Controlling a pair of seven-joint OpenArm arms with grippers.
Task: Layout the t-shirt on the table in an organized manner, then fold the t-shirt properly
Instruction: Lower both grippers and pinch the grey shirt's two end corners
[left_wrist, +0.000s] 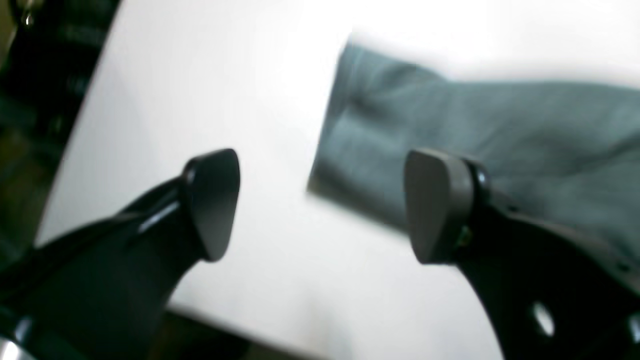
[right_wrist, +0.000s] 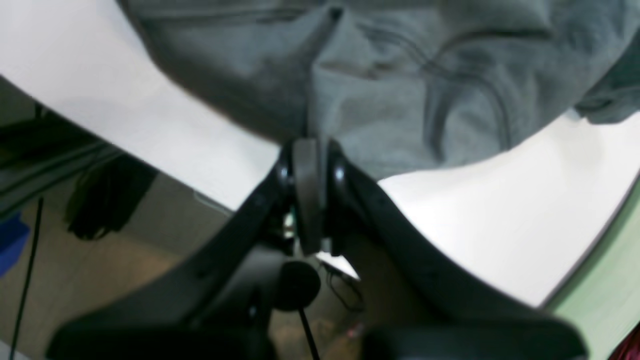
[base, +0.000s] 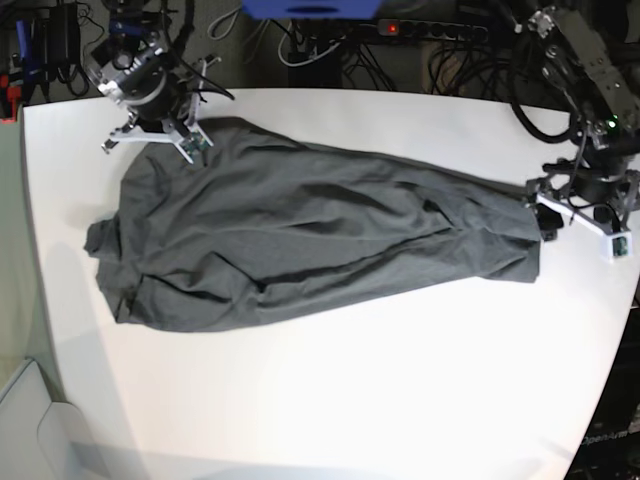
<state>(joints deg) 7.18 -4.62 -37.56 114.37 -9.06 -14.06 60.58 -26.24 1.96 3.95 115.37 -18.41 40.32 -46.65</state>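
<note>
In the left wrist view the white table (left_wrist: 210, 100) fills most of the frame, its edge running down the left with dark, blurred room clutter beyond; the left gripper (left_wrist: 320, 205) stands with its jaws wide apart over bare table, holding nothing; the shirt (left_wrist: 500, 145) lies just ahead and to the right, one squared edge of it near the right-hand pad, though blur hides whether they touch. In the right wrist view the table (right_wrist: 500, 225) curves across, with a beige floor, dark cables and something blue at the left edge below it; the right gripper (right_wrist: 307, 150) has its jaws pressed together on a bunched fold of the shirt (right_wrist: 400, 75), which spreads away above it and is cut off at the top; the picture is soft. In the base view the table (base: 330, 400) has a square far left corner, with cables and a power strip (base: 430, 30) behind it; the shirt (base: 310, 235) stretches long and creased across the middle; the right gripper (base: 160, 135) sits at its far left corner, the left gripper (base: 578, 212) just off its right end; the neck and sleeves are hard to make out.
</note>
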